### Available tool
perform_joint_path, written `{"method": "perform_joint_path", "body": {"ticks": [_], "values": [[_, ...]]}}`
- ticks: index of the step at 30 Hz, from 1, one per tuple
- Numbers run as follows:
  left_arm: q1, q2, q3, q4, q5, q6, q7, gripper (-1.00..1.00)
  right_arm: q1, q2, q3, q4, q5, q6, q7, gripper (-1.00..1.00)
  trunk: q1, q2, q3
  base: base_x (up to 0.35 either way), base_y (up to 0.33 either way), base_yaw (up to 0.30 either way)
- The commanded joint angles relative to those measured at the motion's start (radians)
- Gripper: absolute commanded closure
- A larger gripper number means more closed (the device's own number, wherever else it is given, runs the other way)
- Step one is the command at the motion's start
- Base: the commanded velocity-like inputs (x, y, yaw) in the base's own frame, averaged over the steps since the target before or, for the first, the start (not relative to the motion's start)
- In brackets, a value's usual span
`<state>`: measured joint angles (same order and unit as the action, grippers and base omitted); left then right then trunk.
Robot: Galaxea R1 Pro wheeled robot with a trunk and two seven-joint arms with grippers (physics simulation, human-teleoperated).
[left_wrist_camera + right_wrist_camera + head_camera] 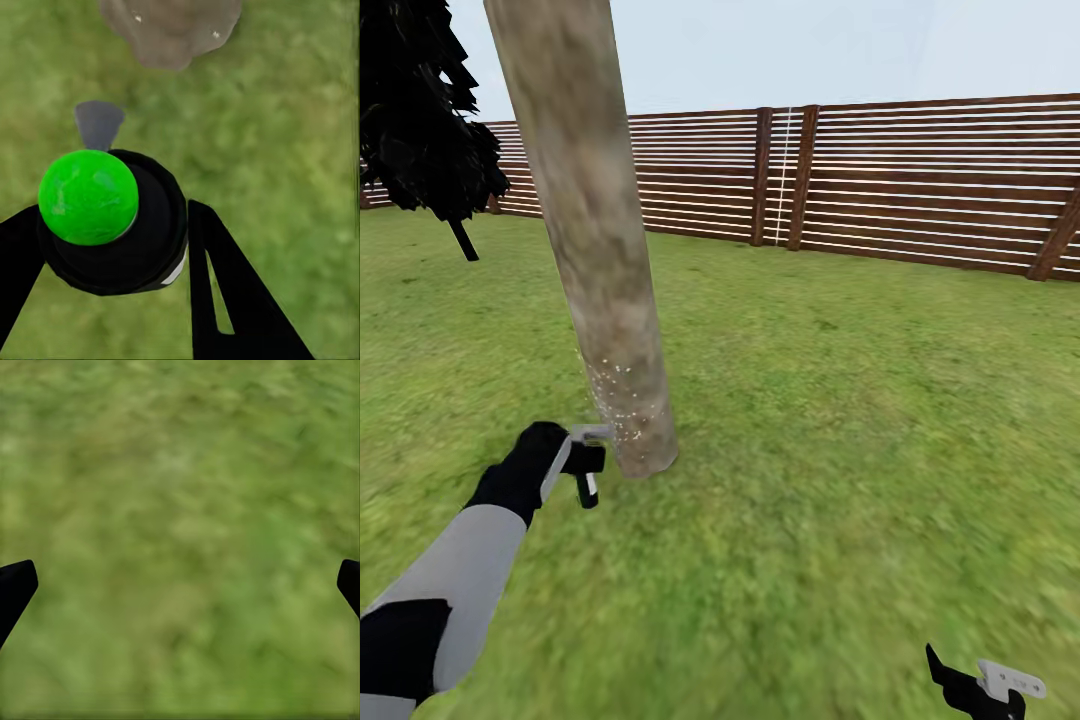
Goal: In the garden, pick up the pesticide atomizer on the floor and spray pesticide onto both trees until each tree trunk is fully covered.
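Low over the grass, the left arm reaches forward from the near left, its grey forearm angled toward the base of the tree trunk. The left gripper sits just beside the trunk's foot, and its fingers are clamped on the pesticide atomizer, a black bottle with a bright green cap. In the left wrist view the bottle fills the gap between the two black fingers, with the trunk's base ahead of it. White specks of pesticide dot the lowest part of the trunk; higher up the bark looks bare. The right gripper hangs low at the near right, well apart from the trunk, its fingers spread wide over bare grass. A slatted wooden fence runs behind.
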<state>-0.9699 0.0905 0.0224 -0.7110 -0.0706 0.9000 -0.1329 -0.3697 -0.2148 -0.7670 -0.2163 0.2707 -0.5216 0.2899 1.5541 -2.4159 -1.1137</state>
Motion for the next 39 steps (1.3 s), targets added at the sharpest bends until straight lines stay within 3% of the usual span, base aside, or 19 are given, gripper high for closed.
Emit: {"method": "perform_joint_path", "body": {"ticks": [1, 3, 5, 6, 9, 11, 17, 27, 39], "values": [[0.026, -0.01, 0.001, 0.0, -0.004, -0.048, 0.005, 1.0, 0.0, 0.0, 0.0, -0.001, -0.001, 0.0, 0.0, -1.0, 0.0, 0.0, 0.0, 0.0, 0.0, 0.0], [0.067, -0.048, 0.003, 0.001, 0.004, -0.078, 0.057, 1.0, 0.0, 0.0, 0.0, -0.001, -0.001, 0.0, 0.0, -1.0, 0.0, 0.0, 0.0, 0.0, 0.0, 0.0], [0.11, -0.078, 0.006, 0.001, 0.013, -0.155, 0.169, 1.0, 0.0, 0.0, -0.001, -0.002, -0.001, 0.0, 0.0, -1.0, 0.0, 0.0, 0.0, 0.0, 0.0, 0.0], [0.139, -0.085, 0.014, 0.0, 0.047, -0.196, 0.216, 1.0, 0.0, 0.0, -0.001, -0.003, -0.001, 0.0, 0.0, -1.0, 0.0, 0.0, 0.0, 0.0, 0.0, 0.0], [0.204, -0.074, 0.017, 0.0, 0.152, -0.221, 0.232, 1.0, 0.0, -0.001, -0.002, -0.003, -0.001, -0.001, -0.001, -1.0, 0.0, 0.0, 0.0, 0.0, 0.0, 0.066], [0.251, -0.062, 0.026, 0.001, 0.18, -0.227, 0.232, 1.0, 0.0, -0.002, -0.002, -0.002, -0.001, -0.002, -0.001, -1.0, 0.0, 0.0, 0.0, 0.093, -0.007, 0.233], [0.281, -0.06, 0.028, -0.001, 0.186, -0.231, 0.232, 1.0, 0.0, -0.001, -0.002, -0.001, -0.001, -0.002, -0.002, -1.0, 0.0, 0.0, 0.0, 0.272, -0.12, 0.24], [0.282, -0.069, 0.025, -0.008, 0.19, -0.23, 0.233, 1.0, 0.0, -0.002, -0.002, -0.001, -0.001, -0.002, -0.002, -1.0, 0.0, 0.0, 0.0, 0.239, -0.192, 0.007], [0.281, -0.08, 0.022, -0.007, 0.19, -0.229, 0.242, 1.0, 0.0, 0.0, -0.002, -0.003, -0.002, -0.002, -0.002, -1.0, 0.0, 0.0, 0.0, 0.029, -0.271, 0.172]]}}
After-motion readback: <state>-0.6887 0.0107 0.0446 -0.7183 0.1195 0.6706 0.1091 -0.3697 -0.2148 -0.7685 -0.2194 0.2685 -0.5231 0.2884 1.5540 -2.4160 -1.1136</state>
